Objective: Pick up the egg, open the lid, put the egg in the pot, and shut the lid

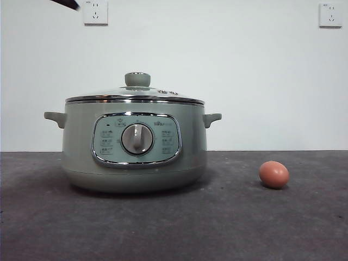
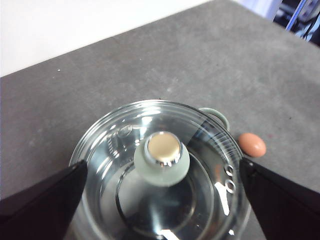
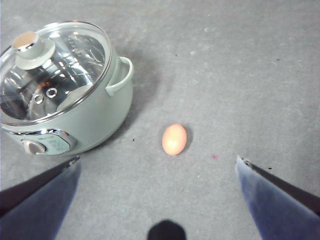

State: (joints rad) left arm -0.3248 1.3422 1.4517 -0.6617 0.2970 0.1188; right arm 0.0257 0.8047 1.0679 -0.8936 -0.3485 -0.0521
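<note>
Pot (image 1: 134, 147): pale green, standing on the dark tabletop (image 1: 228, 228), dial facing front. Lid (image 1: 136, 93): seated on the rim, shutting the pot, knob (image 2: 162, 158) up for gripping. Egg (image 1: 273, 174): lying on its side on the tabletop, near the pot, apart from it. Left claw (image 2: 160, 200): spread wide above the lid, high and to the left of the knob, likely staged for lifting. Right claw (image 3: 157, 200): spread wide above the egg, holding nothing, likely staged for pickup.

Two white wall sockets (image 1: 95, 12) (image 1: 330, 14) sit high on the pale wall (image 1: 244, 70) behind the dark grey table (image 1: 217, 228)
</note>
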